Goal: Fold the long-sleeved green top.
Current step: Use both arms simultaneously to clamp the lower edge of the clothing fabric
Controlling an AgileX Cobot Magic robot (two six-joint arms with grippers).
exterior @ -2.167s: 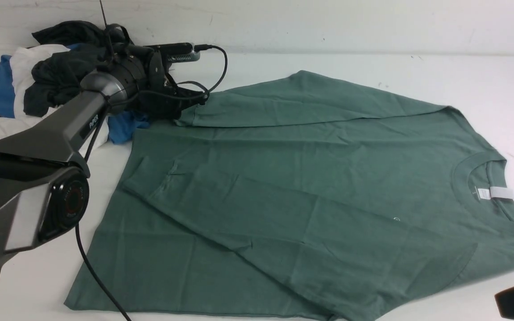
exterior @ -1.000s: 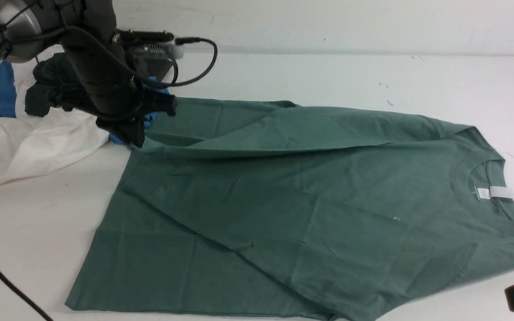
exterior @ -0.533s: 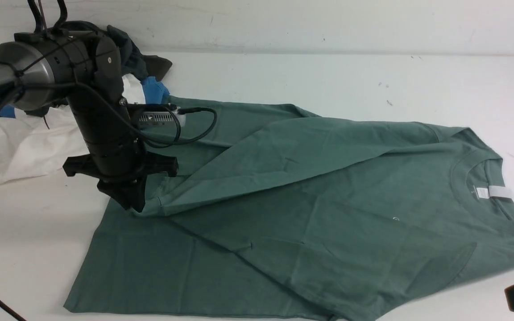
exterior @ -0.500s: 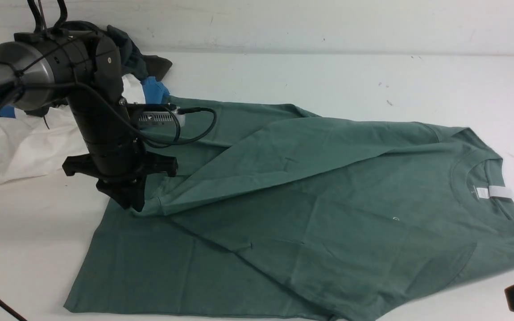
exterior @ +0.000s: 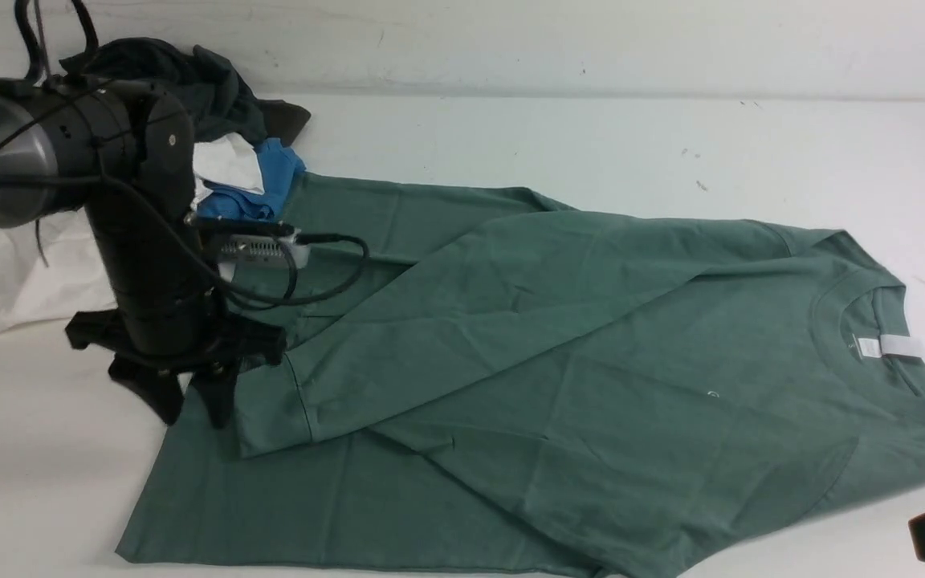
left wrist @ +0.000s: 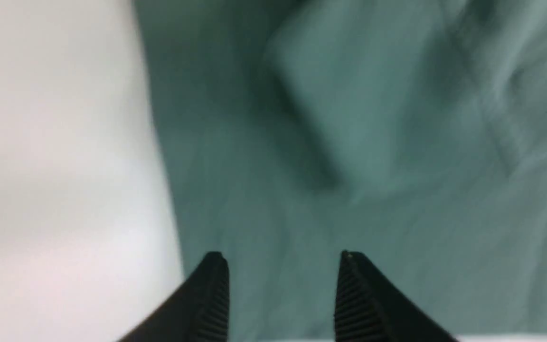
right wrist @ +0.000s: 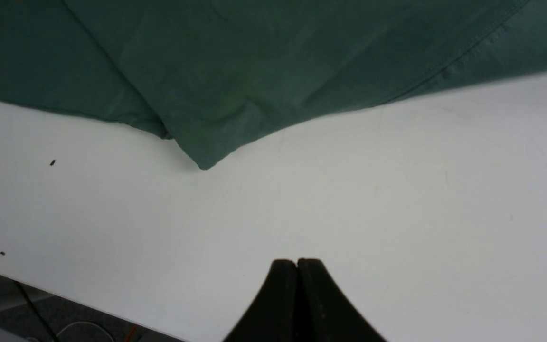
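My left gripper [exterior: 193,419]: jaws apart, empty, over the edge of the green top [exterior: 559,353], beside its sleeve cuff [exterior: 270,413]. My right gripper [right wrist: 297,262]: closed, empty.

A white table [exterior: 591,152], flecked with small dark marks, meets a scuffed white wall [exterior: 591,40]; past one edge shows dark grey floor [right wrist: 41,313].

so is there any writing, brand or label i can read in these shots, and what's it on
No text is legible in any view.
White neck tag inside the collar of the green long-sleeved top: too small to read.
Small white mark on the top's chest: too small to read.
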